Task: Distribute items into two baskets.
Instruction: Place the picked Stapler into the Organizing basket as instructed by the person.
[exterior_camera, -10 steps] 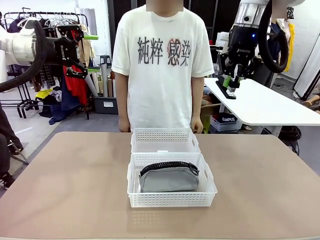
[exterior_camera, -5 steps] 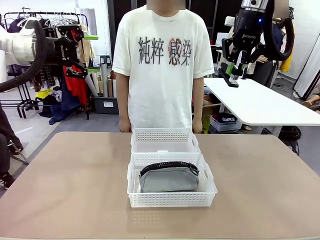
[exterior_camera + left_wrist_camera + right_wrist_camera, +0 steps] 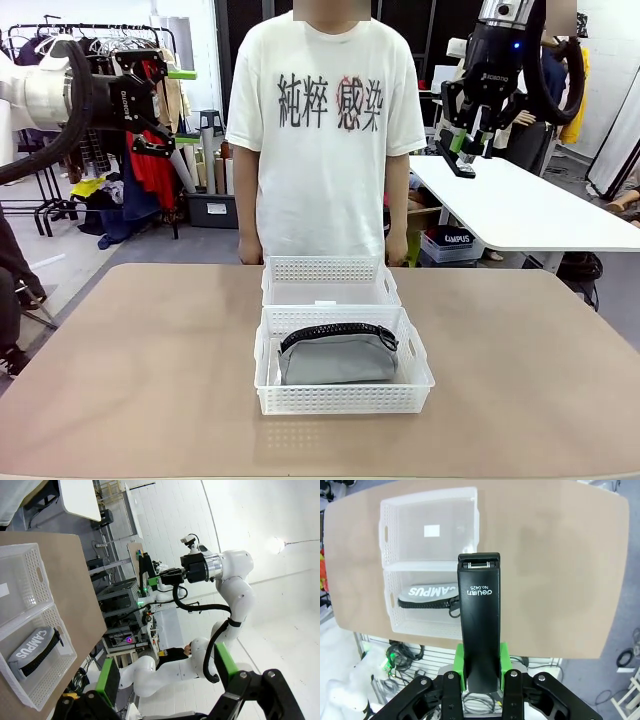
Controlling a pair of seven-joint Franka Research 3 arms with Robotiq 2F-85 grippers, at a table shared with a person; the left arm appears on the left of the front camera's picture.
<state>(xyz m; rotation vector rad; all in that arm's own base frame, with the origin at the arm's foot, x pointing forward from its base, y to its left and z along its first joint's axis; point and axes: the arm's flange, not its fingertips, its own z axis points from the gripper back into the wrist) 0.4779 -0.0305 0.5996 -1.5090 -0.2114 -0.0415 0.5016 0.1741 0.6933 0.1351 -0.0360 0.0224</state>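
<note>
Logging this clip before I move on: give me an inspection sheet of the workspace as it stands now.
Surface: tan table, no spills seen.
Job's things: grey pouch lies in the near basket; far basket empty, set against it; black stapler held aloft.
Clutter: nothing seen.
Grippers: left gripper open, raised at the left; right gripper shut on the stapler, high at the right.
Cables: black hoses along the arms, off the table.
Surroundings: person at the far edge; clothes rack, white table behind.
</note>
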